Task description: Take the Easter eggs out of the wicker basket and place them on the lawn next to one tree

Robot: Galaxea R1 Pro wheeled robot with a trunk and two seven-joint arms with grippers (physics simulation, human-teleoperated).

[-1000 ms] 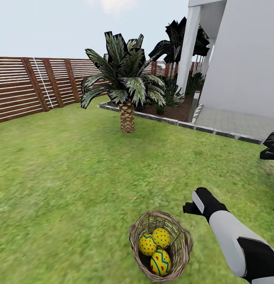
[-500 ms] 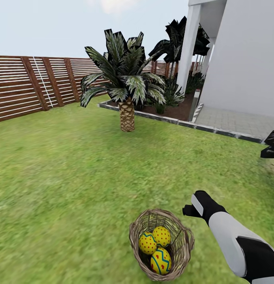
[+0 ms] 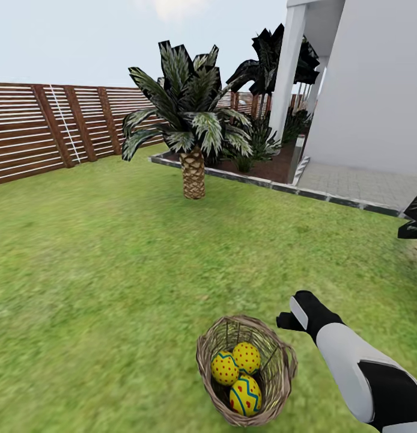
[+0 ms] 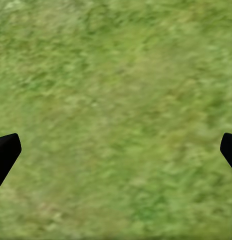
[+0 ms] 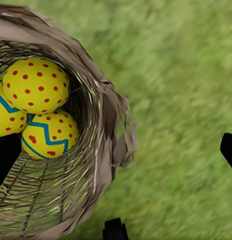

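The wicker basket (image 3: 274, 385) stands on the lawn (image 3: 112, 270) just in front of me, with three yellow Easter eggs in it: one with only red dots (image 3: 247, 357) (image 3: 224, 368) and two with a blue zigzag (image 3: 245, 395). My right gripper (image 3: 291, 319) hovers a little right of the basket's rim, apart from it. In the right wrist view the right gripper (image 5: 116, 152) is open over the basket's edge (image 5: 103, 125), with the eggs (image 5: 35, 85) (image 5: 49, 134) to one side. My left gripper (image 4: 116, 150) is open over bare grass. The tree is in view.
A short palm with a scaly trunk (image 3: 193, 174) stands mid-lawn ahead. Behind it runs a stone-edged planting bed (image 3: 256, 168). A slatted wooden fence (image 3: 46, 129) closes the left side. A white building (image 3: 371, 84) and grey paving (image 3: 359, 186) lie to the right.
The whole head view has shifted slightly, so the camera moved. My right gripper has edged a little closer to the basket's rim. The eggs lie as before.
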